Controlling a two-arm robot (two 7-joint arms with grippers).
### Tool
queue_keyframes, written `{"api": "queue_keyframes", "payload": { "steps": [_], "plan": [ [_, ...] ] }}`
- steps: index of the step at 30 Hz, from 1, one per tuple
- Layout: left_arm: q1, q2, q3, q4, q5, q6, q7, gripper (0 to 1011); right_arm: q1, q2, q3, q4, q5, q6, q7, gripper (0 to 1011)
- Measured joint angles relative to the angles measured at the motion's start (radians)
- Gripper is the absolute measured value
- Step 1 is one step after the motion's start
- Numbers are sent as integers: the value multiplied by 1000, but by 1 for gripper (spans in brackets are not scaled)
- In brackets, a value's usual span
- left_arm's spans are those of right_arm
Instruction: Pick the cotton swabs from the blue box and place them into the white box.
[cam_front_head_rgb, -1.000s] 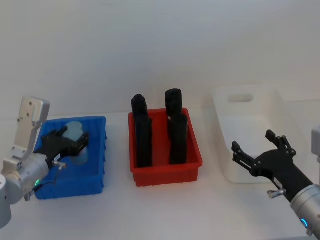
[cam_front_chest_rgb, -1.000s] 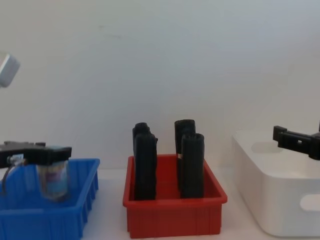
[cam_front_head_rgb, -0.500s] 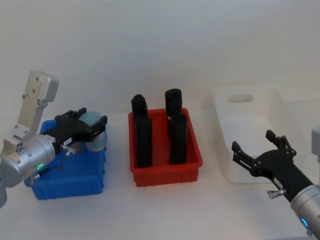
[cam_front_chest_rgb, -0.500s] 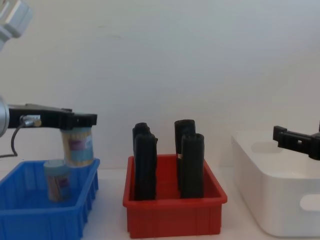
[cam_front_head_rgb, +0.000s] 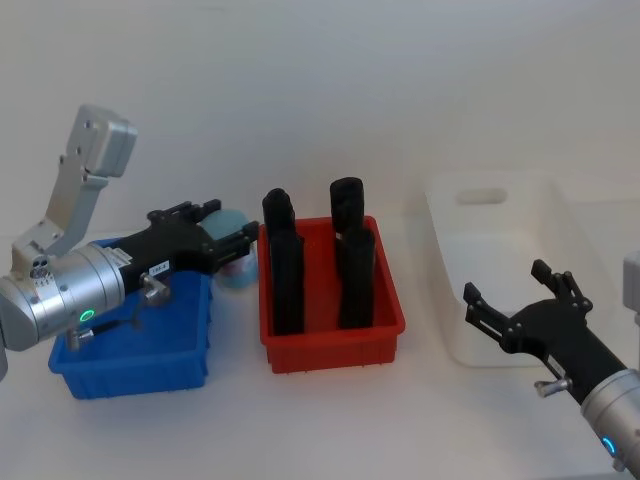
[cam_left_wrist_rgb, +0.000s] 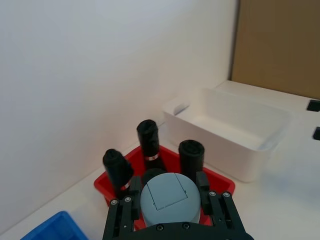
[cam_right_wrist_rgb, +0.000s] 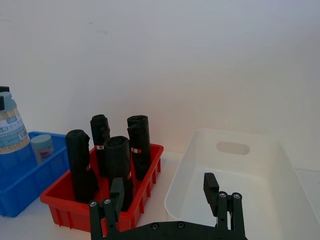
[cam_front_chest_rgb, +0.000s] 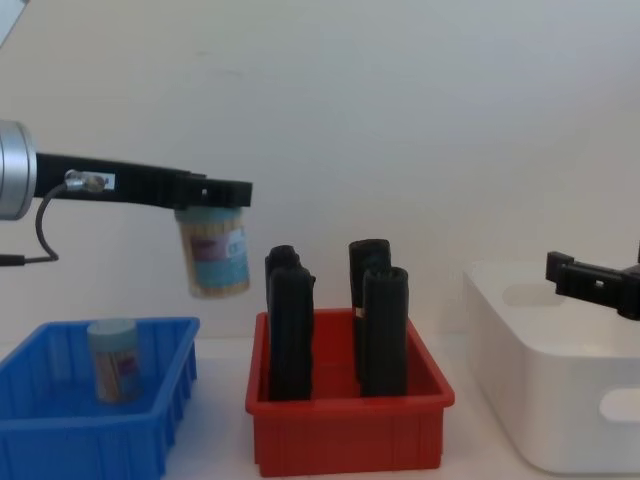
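Left gripper fingers clamp a swab tub aloft; right gripper fingers spread wide apart. White counter, plain wall.

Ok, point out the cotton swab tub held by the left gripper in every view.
Head view: held tub just left of the red bin.
Left wrist view: its lid, clamped in the left gripper, before the red bin.
Right wrist view: tub beyond the red bin, above the blue box.
Chest view: tub airborne, up-left of the red bin.
Shared landmark: the red bin.
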Motion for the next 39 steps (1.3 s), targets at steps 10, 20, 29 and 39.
{"api": "queue_keyframes", "payload": {
  "steps": [10,20,29,39],
  "plan": [
    [-22,1,10,-21,-21,20,-117,670,0,0,0,0,0,0,0,1002],
    [-37,-1,17,-36,-36,34,-186,670,2,0,-2,-2,-6,1,27,1002],
    [-42,-1,20,-41,-42,39,-212,670,15,2,-10,-8,-21,13,101,1002],
    [-44,-2,21,-44,-44,42,-225,670,62,-16,-32,-7,-55,59,233,1002]
  ]
}}
